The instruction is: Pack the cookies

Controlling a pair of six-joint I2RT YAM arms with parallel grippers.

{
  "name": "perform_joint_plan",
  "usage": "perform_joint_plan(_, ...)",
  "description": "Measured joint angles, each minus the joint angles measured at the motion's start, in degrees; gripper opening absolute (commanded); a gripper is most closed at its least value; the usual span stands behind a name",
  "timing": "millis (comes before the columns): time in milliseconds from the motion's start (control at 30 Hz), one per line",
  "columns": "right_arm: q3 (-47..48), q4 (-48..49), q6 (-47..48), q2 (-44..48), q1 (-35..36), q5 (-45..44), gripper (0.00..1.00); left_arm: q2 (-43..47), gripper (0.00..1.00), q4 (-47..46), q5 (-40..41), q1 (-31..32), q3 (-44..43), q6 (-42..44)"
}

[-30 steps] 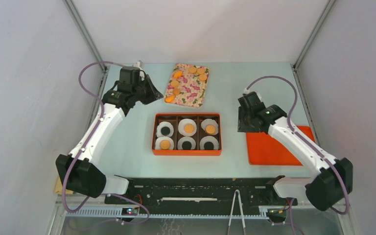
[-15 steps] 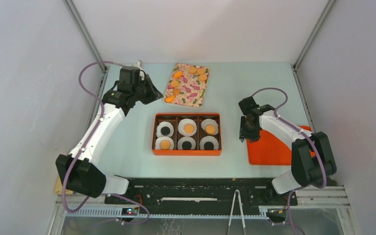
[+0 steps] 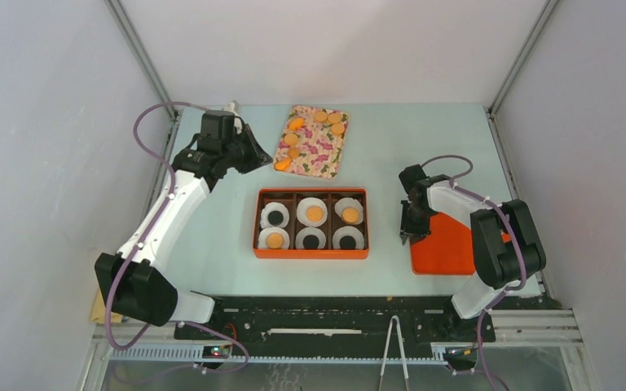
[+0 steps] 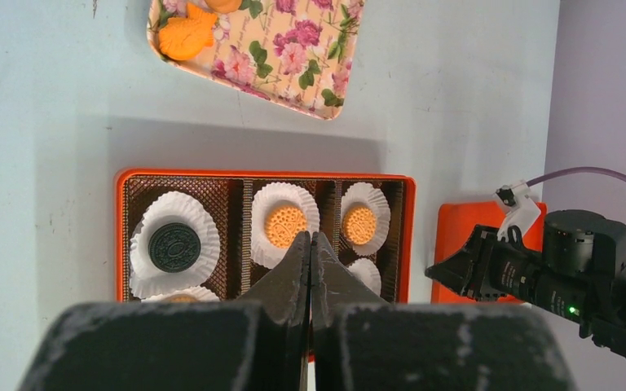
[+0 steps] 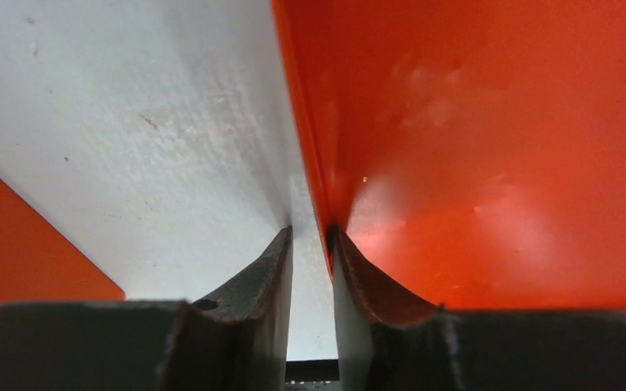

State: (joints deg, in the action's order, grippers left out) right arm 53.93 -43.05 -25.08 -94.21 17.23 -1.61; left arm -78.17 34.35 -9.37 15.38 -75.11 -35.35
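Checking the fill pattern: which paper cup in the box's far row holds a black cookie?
The far-left cup: its cookie is black, while the other two cups in that row hold orange cookies.

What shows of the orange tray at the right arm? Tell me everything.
The orange tray is a flat, glossy rectangle, plastic by its look, bare where visible. It lies on the table, right of the compartment box and apart from it. The right arm hides its far right part. The right gripper has its fingers astride the left edge, one over the table, one over the tray; whether they pinch it cannot be told.
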Motion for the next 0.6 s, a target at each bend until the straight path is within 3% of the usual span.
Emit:
perform_joint_plan(233,0.3,-0.7,1.3,-0.5,-1.4,1.7,0.00,-0.7,0.00,-0.6,-0.1,0.0,0.0,0.0)
perform_joint_plan(433,0.6,0.6,1.7,0.8,-0.2,3.0,0.00,-2.0,0.00,-1.5,-0.3,0.0,0.0,0.0)
perform_joint_plan(600,5.3,-1.6,2.2,8.1,-0.2,4.8,0.00,-3.6,0.01,-4.3,-2.9,0.0,0.0,-0.1)
